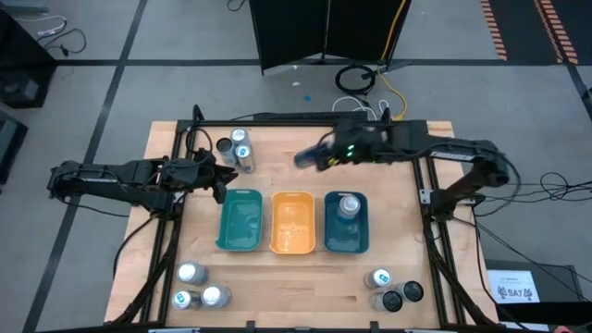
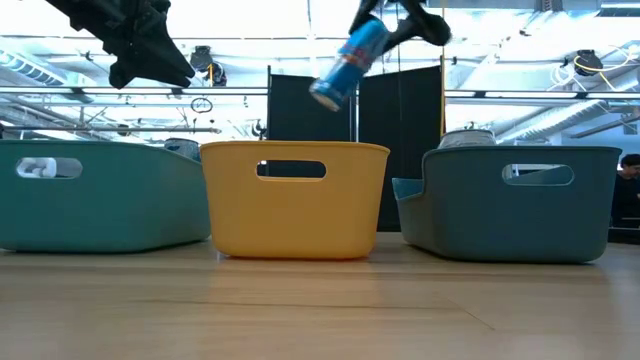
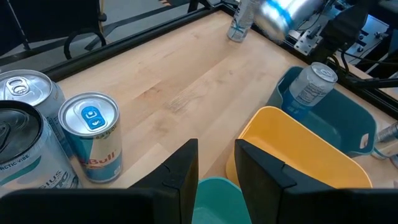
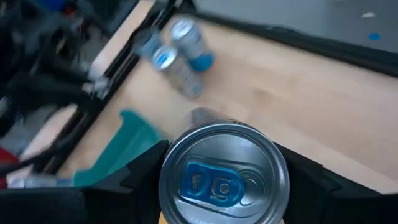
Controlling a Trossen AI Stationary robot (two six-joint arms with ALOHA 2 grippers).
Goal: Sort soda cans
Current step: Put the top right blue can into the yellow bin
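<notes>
A blue-and-silver soda can [image 2: 348, 62] hangs tilted above the pale wooden table [image 1: 296, 277], over the stretch behind the orange tray [image 1: 292, 222], its long axis slanting, bottom end lowest. The right gripper [image 1: 319, 154] clamps its sides. Around the table lies grey floor. The left gripper [image 3: 215, 163], fingers partly open and empty, hovers near the cans [image 1: 236, 148] by the far left corner.
</notes>
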